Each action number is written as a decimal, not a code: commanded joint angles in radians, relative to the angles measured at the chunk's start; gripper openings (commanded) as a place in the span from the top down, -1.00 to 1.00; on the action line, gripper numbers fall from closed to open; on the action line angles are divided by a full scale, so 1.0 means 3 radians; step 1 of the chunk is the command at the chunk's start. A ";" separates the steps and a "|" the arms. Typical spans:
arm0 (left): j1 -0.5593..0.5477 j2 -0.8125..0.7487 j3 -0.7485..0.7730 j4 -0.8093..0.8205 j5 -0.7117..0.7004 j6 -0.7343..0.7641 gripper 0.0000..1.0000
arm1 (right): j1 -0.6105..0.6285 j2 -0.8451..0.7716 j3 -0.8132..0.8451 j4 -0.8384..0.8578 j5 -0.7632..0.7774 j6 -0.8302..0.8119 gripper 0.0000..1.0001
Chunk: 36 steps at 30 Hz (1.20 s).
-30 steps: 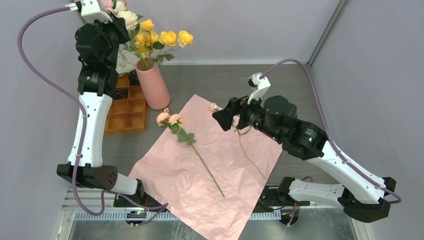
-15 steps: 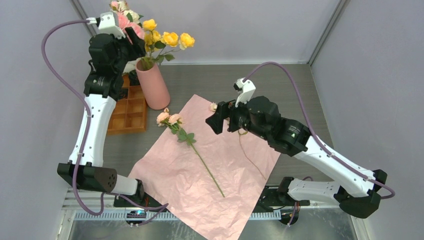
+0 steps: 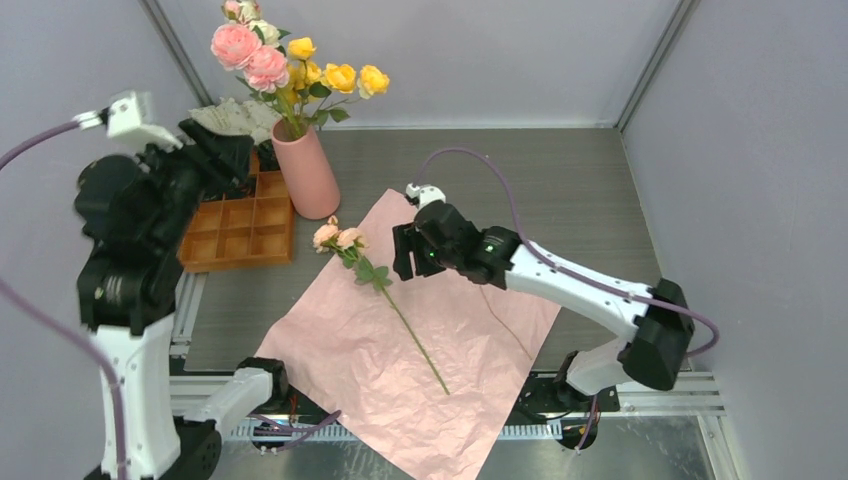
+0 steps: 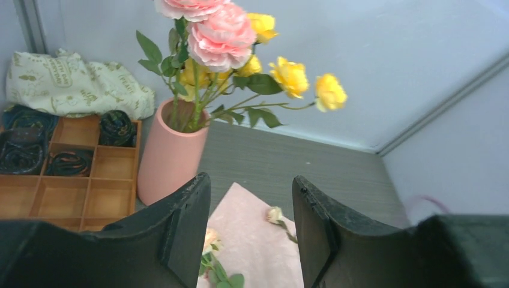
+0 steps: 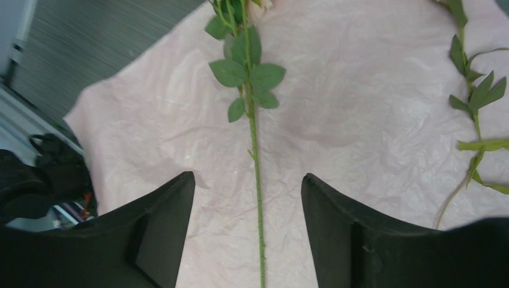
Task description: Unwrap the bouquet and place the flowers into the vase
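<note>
Unwrapping looks done: the paper (image 3: pixel 345 350) lies flat on the table (image 3: pixel 520 170). Pink and yellow roses (image 3: pixel 262 62) stand in the vase (image 3: pixel 308 170), far left. Two are left: my right claw (image 5: pixel 246 176) hangs released over the left stem (image 3: pixel 402 322); the right stem (image 3: pixel 510 328) lies beside it. My left claw (image 4: pixel 250 180) is released, empty.

A robot test cell in a lab: plain lilac-grey panels (image 3: pixel 500 50) wall in a grey wood-grain surface (image 3: pixel 560 170), with bare metal posts (image 3: pixel 655 62) at the corners. A white-and-black left arm (image 3: pixel 135 370) and right arm (image 3: pixel 570 280) stand mounted by a slotted aluminium rail (image 3: pixel 540 432) at its near edge, trailing purple cables (image 3: pixel 480 160).
</note>
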 commanded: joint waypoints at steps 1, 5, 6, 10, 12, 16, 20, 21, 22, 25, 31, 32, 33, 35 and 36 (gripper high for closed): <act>0.0014 -0.0300 0.0157 -0.0446 0.0307 -0.0208 -0.06 | 0.0008 0.0459 0.0163 0.0050 -0.0113 0.0087 -0.20; 0.0015 -0.0457 0.0137 -0.0566 0.0557 -0.0297 -0.06 | 0.0011 0.1065 0.0505 -0.0136 -0.0265 0.0077 0.06; 0.0014 -0.0490 0.0113 -0.0590 0.0600 -0.0296 -0.06 | 0.0022 0.1218 0.0603 -0.0191 -0.0269 0.0063 0.08; 0.0014 -0.0554 0.0134 -0.0829 0.0568 -0.0125 -0.06 | 0.0069 0.1748 0.0931 -0.0364 -0.0261 -0.0003 0.14; 0.0016 -0.0576 0.0134 -0.0890 0.0518 -0.0048 -0.06 | 0.0096 0.1917 0.1028 -0.0410 -0.0271 -0.0007 0.15; 0.0019 -0.0625 0.0023 -0.0843 0.0567 -0.0054 -0.06 | 0.0142 0.2114 0.1146 -0.0449 -0.0282 -0.0027 0.11; 0.0015 -0.0666 -0.0154 -0.0736 0.0651 -0.0111 -0.06 | 0.0149 0.2235 0.1187 -0.0452 -0.0233 -0.0035 0.11; 0.0019 -0.0665 -0.0183 -0.0724 0.0667 -0.0123 -0.06 | 0.0152 0.2259 0.1193 -0.0453 -0.0226 -0.0035 0.12; 0.0015 -0.0663 -0.0201 -0.0710 0.0688 -0.0134 -0.06 | 0.0154 0.2289 0.1196 -0.0449 -0.0225 -0.0035 0.14; 0.0016 -0.0657 -0.0254 -0.0656 0.0763 -0.0179 -0.07 | 0.0149 0.2359 0.1195 -0.0428 -0.0229 -0.0035 0.47; 0.0014 -0.0621 -0.0395 -0.0519 0.0902 -0.0283 -0.08 | 0.0153 0.2215 0.1195 -0.0488 -0.0096 -0.0078 0.98; 0.0017 -0.0607 -0.0421 -0.0479 0.0958 -0.0302 -0.08 | 0.0152 0.2109 0.1184 -0.0504 -0.0027 -0.0096 0.98; 0.0016 -0.0606 -0.0458 -0.0418 0.1032 -0.0347 -0.08 | 0.0151 0.1997 0.1176 -0.0535 0.0019 -0.0118 0.98; 0.0019 -0.0606 -0.0583 -0.0214 0.1243 -0.0435 -0.08 | 0.0151 0.1742 0.1196 -0.0634 0.0090 -0.0143 0.98; 0.0010 -0.0600 -0.0654 -0.0091 0.1379 -0.0491 -0.09 | 0.0154 0.1612 0.1208 -0.0690 0.0134 -0.0158 0.99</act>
